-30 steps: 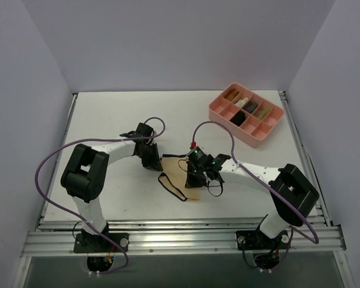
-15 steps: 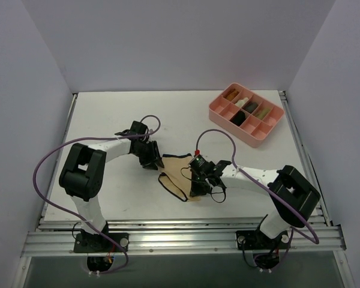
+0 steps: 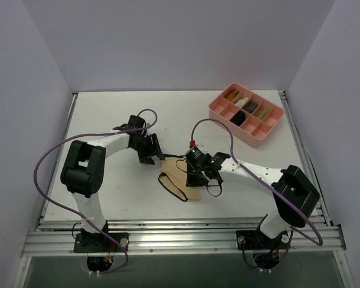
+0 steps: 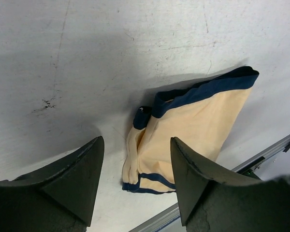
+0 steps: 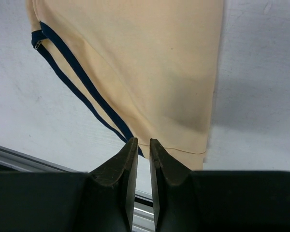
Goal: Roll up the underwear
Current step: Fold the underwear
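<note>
While the left gripper (image 3: 150,150) hung with its jaws spread wide and nothing between them, the underwear (image 3: 180,180) lay flat on the table (image 3: 108,114) just ahead of its fingertips and off to their right, close but not touching. In the left wrist view the folded tan strip (image 4: 193,125) ran on a slant away from that gripper (image 4: 136,141), its dark-trimmed waistband at the far end and its hem end nearest the fingers.

The right gripper (image 3: 195,173) was the nearer tool, as it stood directly over the cloth. Its fingers were drawn nearly together, with only a slit between them, and they pinched no cloth. In the right wrist view the underwear (image 5: 150,63) stretched straight out ahead of that gripper (image 5: 143,141), its long axis roughly in line with the fingers. Its short hem edge lay right under the tips, and a dark trim line ran off to the far left. A roll would probably start from that near edge and travel along the long axis, away from the right gripper.
</note>
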You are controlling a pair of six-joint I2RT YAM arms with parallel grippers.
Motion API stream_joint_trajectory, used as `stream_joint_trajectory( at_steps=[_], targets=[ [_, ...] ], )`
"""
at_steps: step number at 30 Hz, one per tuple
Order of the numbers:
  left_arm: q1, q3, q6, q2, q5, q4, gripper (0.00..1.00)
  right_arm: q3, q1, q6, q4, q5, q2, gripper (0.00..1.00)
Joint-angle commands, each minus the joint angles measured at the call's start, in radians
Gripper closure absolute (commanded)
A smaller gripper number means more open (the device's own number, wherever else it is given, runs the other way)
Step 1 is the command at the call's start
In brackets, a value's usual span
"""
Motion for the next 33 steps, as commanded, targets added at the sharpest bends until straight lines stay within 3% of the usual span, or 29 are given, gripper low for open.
stream_joint_trajectory(
  at_steps=[1, 7, 10, 12, 15, 25, 33],
  targets=[
    [-0.015, 0.024, -0.006, 0.016, 0.0, -0.006, 0.36, 0.058, -0.004, -0.027, -0.071, 0.065, 0.005, 0.87],
    [-0.033, 0.035, -0.028, 0.06, 0.02, 0.005, 0.48, 0.097, -0.052, -0.066, -0.065, 0.083, 0.049, 0.89],
    [-0.035, 0.041, -0.038, 0.074, 0.033, 0.017, 0.65, 0.071, -0.052, -0.075, 0.034, 0.042, 0.071, 0.89],
    [-0.035, 0.046, -0.043, 0.079, 0.036, 0.023, 0.84, 0.103, -0.065, -0.086, 0.077, 0.031, 0.118, 0.9],
    [-0.035, 0.05, -0.051, 0.077, 0.046, 0.031, 0.94, 0.186, -0.073, -0.125, 0.103, 0.01, 0.215, 0.91],
    [-0.03, 0.109, -0.002, 0.085, 0.052, 0.0, 0.98, 0.157, -0.032, -0.096, 0.194, -0.062, 0.322, 0.91],
    [-0.024, 0.254, 0.129, 0.111, -0.011, -0.173, 0.98, 0.282, -0.062, -0.126, 0.071, -0.009, 0.277, 0.92]
  ],
)
